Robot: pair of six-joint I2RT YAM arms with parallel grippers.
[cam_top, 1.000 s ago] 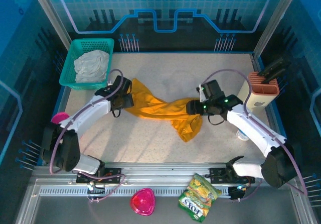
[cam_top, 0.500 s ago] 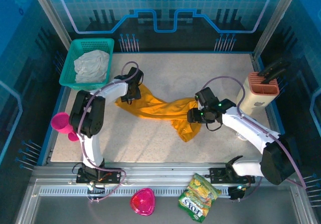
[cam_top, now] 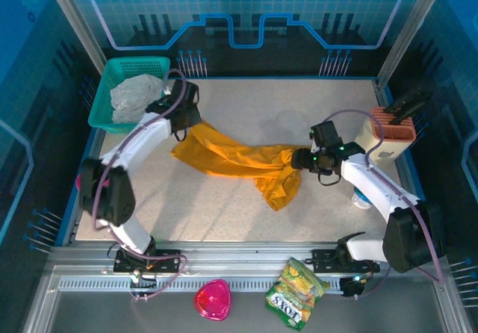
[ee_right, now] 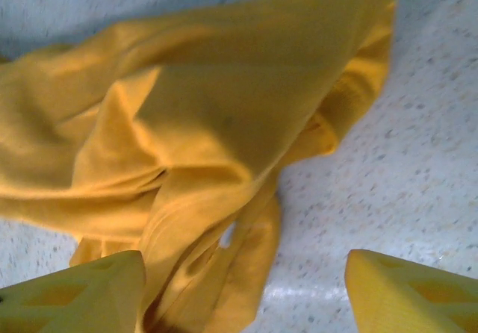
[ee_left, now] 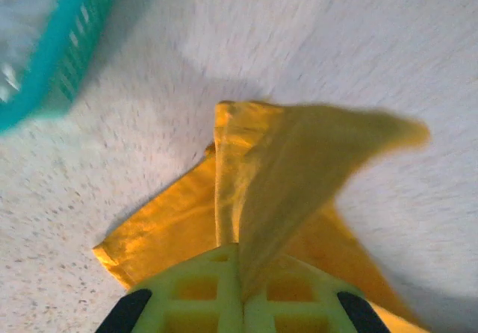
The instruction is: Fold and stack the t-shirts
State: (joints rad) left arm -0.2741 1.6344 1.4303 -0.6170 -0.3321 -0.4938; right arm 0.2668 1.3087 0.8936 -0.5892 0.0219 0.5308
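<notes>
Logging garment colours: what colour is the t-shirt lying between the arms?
Plain mustard-orange t-shirt; right wrist view shows it best.

The speckled off-white worktop (cam_top: 246, 105) carries a mustard-orange t-shirt (cam_top: 239, 161), bunched into a long band across its middle. The band's far-left end is raised off the surface, and its near end lies in a crumpled heap. Beyond the t-shirt's left end, in the far corner, sits a teal basket (cam_top: 104, 98) holding whitish cloth (cam_top: 134, 98). Well to the t-shirt's right stands a knife block (cam_top: 385, 139). Nearer than that lies a small pale object (cam_top: 361, 198), too small to identify.
</notes>
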